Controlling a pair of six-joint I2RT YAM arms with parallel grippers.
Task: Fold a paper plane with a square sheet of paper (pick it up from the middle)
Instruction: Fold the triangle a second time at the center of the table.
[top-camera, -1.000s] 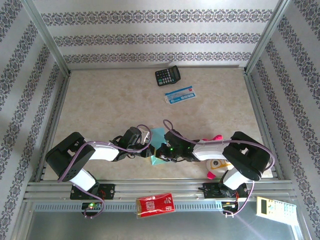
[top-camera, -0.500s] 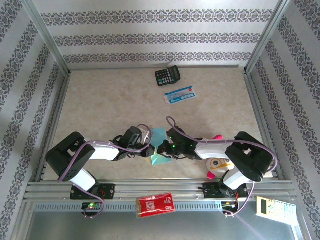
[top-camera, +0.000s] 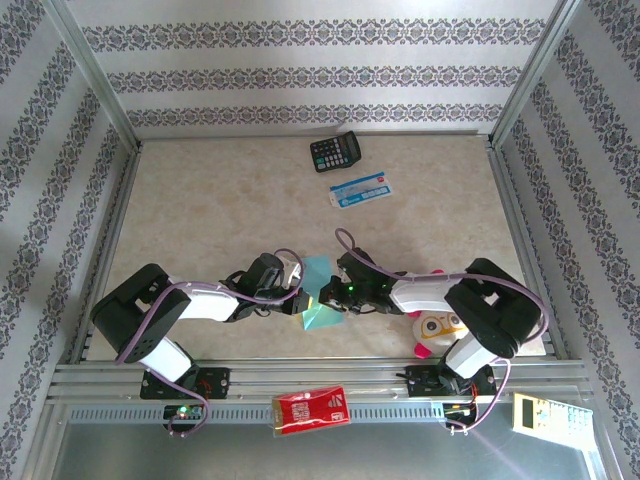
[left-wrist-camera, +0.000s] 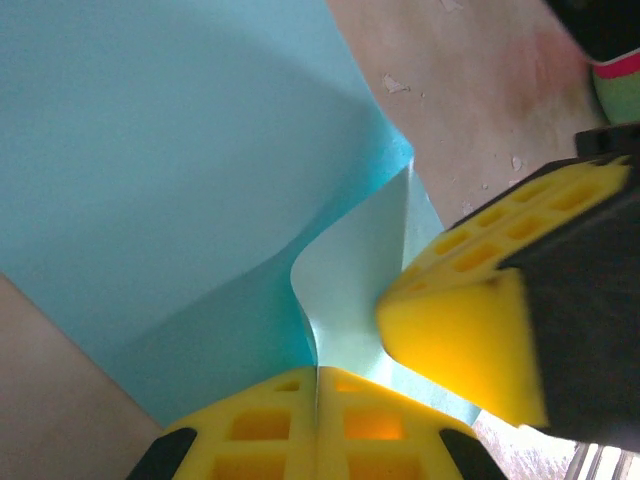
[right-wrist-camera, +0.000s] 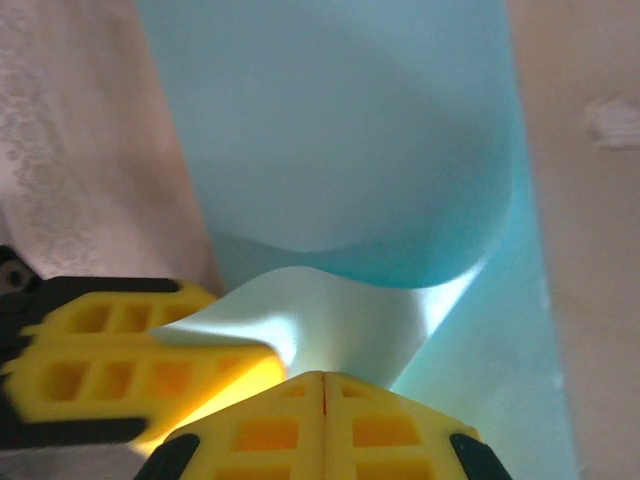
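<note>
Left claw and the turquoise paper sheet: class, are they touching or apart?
Touching. The left wrist view shows the left claw shut, with a raised fold of the paper sheet pinched in the seam between its yellow fingers.

calculator (top-camera: 334, 152) lies behind the card (top-camera: 360, 190), paper (top-camera: 318, 271) well before both.

Resting on mottled beige table (top-camera: 200, 220): black calculator (top-camera: 334, 152) at far edge, card (top-camera: 361, 191) just nearer, toy (top-camera: 437, 325) near right.

Right gripper (top-camera: 326, 296) pulled slightly back toward own side; square sheet of paper (top-camera: 318, 269), earlier mostly covered, now shows near flap.
</note>
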